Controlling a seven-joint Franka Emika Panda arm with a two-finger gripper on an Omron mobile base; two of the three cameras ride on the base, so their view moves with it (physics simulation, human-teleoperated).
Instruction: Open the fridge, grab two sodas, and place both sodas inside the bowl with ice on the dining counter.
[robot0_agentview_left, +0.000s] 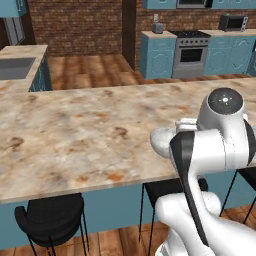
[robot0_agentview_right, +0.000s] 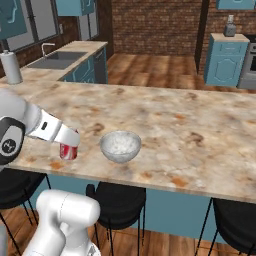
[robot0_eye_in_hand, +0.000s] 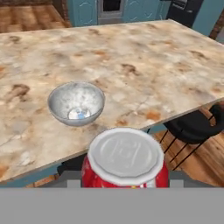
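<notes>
My gripper (robot0_agentview_right: 68, 143) is shut on a short red soda can (robot0_eye_in_hand: 124, 159) with a pale top. I hold the can upright at the near edge of the dining counter (robot0_agentview_right: 190, 125), whose beige marbled top has rusty blotches. The can (robot0_agentview_right: 68, 151) hangs just left of the bowl (robot0_agentview_right: 120, 146) in the right base view. This small pale glassy bowl (robot0_eye_in_hand: 76, 103) holds pale ice and stands a hand's width from the counter's near edge. In the left base view my white arm hides most of the bowl (robot0_agentview_left: 160, 140). The fridge is out of view.
Black stools (robot0_agentview_right: 117, 200) (robot0_agentview_left: 50, 215) stand under the counter's near edge. A second stone top with a sink (robot0_agentview_right: 55, 60) and a paper towel roll (robot0_agentview_right: 11, 67) lies to the left. A stove (robot0_agentview_left: 191, 52) and teal cabinets line the far brick wall.
</notes>
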